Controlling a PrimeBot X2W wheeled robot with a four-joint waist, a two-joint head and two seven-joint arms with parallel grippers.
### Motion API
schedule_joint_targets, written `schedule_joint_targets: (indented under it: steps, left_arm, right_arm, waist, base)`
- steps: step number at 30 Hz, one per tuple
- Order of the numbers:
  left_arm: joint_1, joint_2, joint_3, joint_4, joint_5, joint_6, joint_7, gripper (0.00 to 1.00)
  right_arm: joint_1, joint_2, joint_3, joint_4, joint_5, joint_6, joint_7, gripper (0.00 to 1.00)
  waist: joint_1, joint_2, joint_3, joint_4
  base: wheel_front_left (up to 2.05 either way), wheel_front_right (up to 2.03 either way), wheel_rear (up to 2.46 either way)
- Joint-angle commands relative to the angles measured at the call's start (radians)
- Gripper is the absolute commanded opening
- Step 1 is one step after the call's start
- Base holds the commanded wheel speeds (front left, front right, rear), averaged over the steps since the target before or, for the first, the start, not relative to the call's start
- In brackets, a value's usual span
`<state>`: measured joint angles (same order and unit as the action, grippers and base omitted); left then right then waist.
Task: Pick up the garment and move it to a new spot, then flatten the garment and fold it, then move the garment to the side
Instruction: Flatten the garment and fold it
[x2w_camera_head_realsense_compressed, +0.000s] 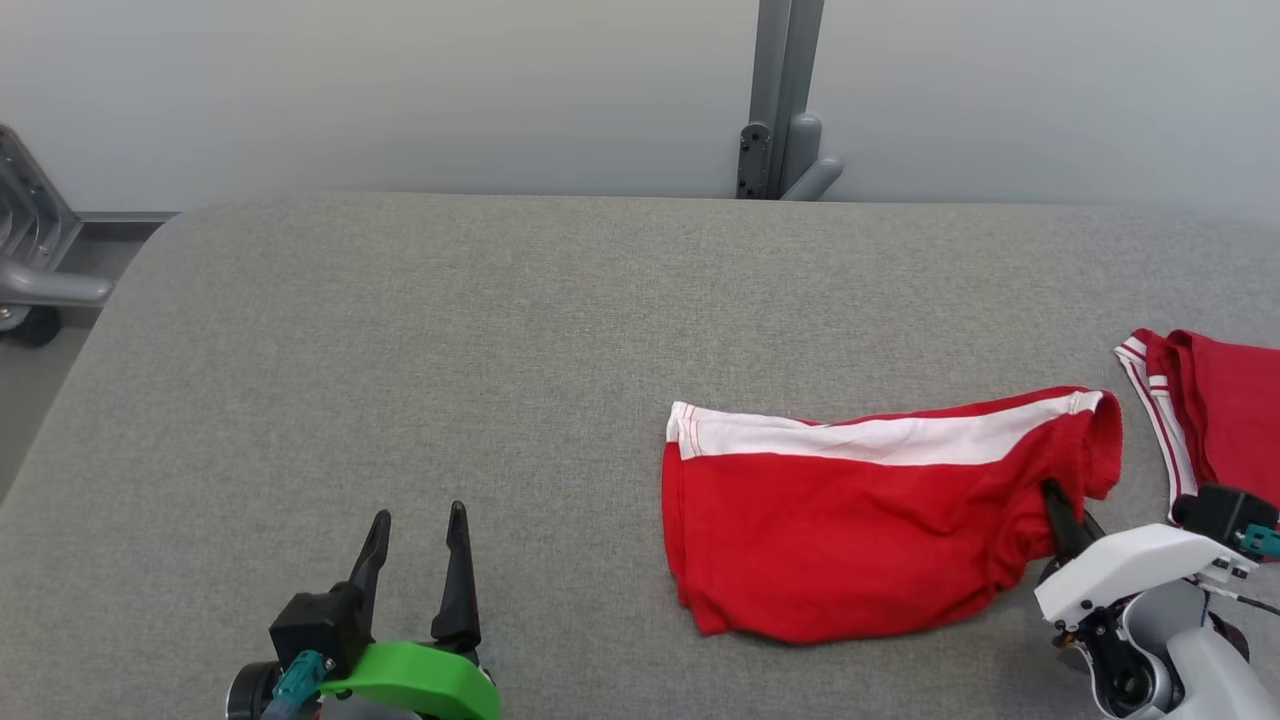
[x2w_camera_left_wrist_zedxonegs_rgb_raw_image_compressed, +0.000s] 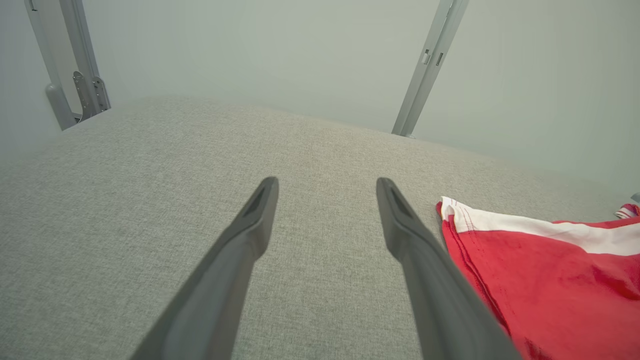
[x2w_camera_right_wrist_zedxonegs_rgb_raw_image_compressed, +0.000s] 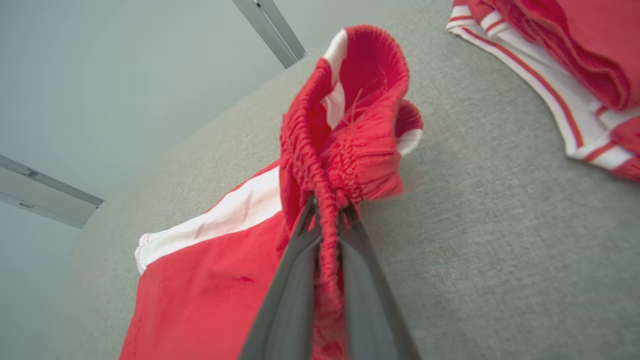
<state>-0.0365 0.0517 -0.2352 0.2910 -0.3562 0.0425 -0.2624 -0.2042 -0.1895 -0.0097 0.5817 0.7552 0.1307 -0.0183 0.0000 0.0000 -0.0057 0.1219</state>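
near: left gripper (x2w_camera_head_realsense_compressed: 418, 512) low over the grey fabric-covered counter (x2w_camera_head_realsense_compressed: 400, 350), jaws spread, holding nothing; right gripper (x2w_camera_right_wrist_zedxonegs_rgb_raw_image_compressed: 327, 212) angled in from the right, jaws pinching the shorts' gathered edge | mid: red shorts with a white band (x2w_camera_head_realsense_compressed: 850, 530) lying right of centre, pinched corner lifted | far: red, white-striped folded garment (x2w_camera_head_realsense_compressed: 1210, 420), cut off at the right edge; grey metal post (x2w_camera_head_realsense_compressed: 780, 100) behind the counter

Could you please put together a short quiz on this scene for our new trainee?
1. True or false: the left end effector stands open, apart from the red shorts.
2. What is the right end effector shut on? A) the shorts' white stripe, B) their gathered red waistband, C) nothing.
3. How many garments lie on the grey table?
Key: 1 true; 2 B; 3 two, the shorts and a red garment with striped trim.
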Motion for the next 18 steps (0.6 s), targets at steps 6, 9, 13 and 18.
schedule_joint_targets:
  steps: [6, 9, 13, 18]
  left_arm:
    - [0.01, 0.0, -0.008, -0.012, 0.012, -0.003, -0.003, 1.0]
    - [0.008, 0.0, -0.012, -0.02, 0.009, -0.003, -0.003, 1.0]
    - [-0.002, 0.0, -0.017, -0.026, 0.008, -0.003, -0.003, 1.0]
    - [-0.013, 0.0, -0.021, -0.029, 0.006, -0.003, -0.003, 1.0]
  right_arm:
    - [0.042, 0.054, 0.024, -0.196, -0.051, 0.0, 0.068, 0.0]
    - [0.052, 0.098, 0.062, -0.293, -0.079, 0.0, 0.116, 0.0]
    - [0.038, 0.126, 0.115, -0.321, -0.112, 0.0, 0.147, 0.0]
    - [0.008, 0.136, 0.177, -0.262, -0.149, 0.0, 0.139, 0.0]
  waist:
    - [0.0, 0.0, -0.015, 0.027]
    - [0.0, 0.0, -0.014, 0.043]
    - [0.0, 0.0, -0.009, 0.064]
    - [0.0, 0.0, -0.003, 0.098]
  base:
    - [0.0, 0.0, 0.0]
    - [0.0, 0.0, 0.0]
    - [0.0, 0.0, 0.0]
    - [0.0, 0.0, 0.0]
